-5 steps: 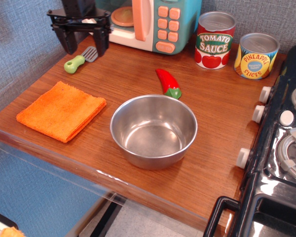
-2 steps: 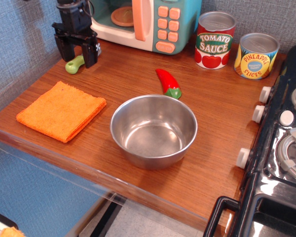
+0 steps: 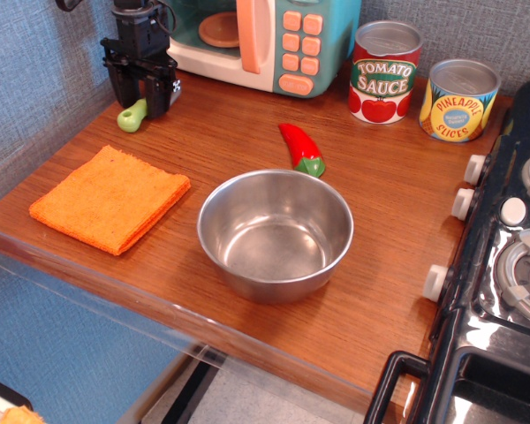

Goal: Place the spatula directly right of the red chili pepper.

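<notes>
**Fingers narrowed around the spatula handle at the back left**

Nearest us, the orange cloth (image 3: 110, 198) and the steel bowl (image 3: 276, 233) lie where they lay a second ago. Just behind the bowl, the red chili pepper (image 3: 301, 147) is also unmoved, with bare wood on its right side where the spatula must go.

At the far left, before the toy microwave (image 3: 265, 40), we see the change. A second ago the gripper (image 3: 141, 97) hung wide open above the spatula (image 3: 132, 116); now it has come down and its fingers have drawn in around the handle, with only the green end showing below and the blade hidden. We cannot tell if the grip is firm. We judge the grasp nearly made; lifting and carrying remain.
</notes>
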Available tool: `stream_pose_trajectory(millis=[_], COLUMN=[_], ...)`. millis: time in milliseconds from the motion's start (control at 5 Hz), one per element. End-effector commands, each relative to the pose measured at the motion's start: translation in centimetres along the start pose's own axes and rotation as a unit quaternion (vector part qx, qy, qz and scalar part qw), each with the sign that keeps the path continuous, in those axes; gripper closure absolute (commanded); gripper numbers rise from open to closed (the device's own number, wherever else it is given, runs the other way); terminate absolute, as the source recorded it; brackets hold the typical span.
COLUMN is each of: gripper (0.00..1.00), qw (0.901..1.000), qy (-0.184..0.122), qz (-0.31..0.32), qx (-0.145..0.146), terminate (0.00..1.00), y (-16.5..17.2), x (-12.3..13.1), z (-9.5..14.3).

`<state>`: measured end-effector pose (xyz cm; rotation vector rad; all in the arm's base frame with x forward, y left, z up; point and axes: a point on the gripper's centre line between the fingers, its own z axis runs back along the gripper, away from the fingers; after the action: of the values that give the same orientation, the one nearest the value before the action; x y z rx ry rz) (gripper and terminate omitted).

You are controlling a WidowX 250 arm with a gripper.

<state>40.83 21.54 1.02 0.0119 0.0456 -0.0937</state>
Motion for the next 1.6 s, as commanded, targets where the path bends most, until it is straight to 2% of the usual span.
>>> stream_pose_trajectory(millis=[0,200,400,600,800,1000,1200,1400], gripper=[1.00,1.00,1.00,1.00,1.00,1.00,1.00,1.00], qw=[0.9986,0.9934,0.9838,0.9791,0.9813,0.9873,0.9922,0.9949], qy=[0.006,-0.007,-0.056,-0.112,-0.130,-0.125,-0.113,-0.097], qz=[0.053,0.114,0.170,0.167,0.131,0.076,0.026,0.005], qx=[0.002,-0.010,-0.008,-0.029,-0.055,-0.062,-0.045,-0.027], terminate=[0.00,0.00,0.00,0.00,0.00,0.00,0.00,0.00], y=[-0.2,-0.4,-1.9,-6.6,-11.2,-16.2,-21.4,-26.5], x=[-0.4,-1.4,-1.5,-0.7,0.1,0.6,0.6,0.5], z=[-0.1,0.9,5.8,10.9,14.4,14.7,13.2,10.9])
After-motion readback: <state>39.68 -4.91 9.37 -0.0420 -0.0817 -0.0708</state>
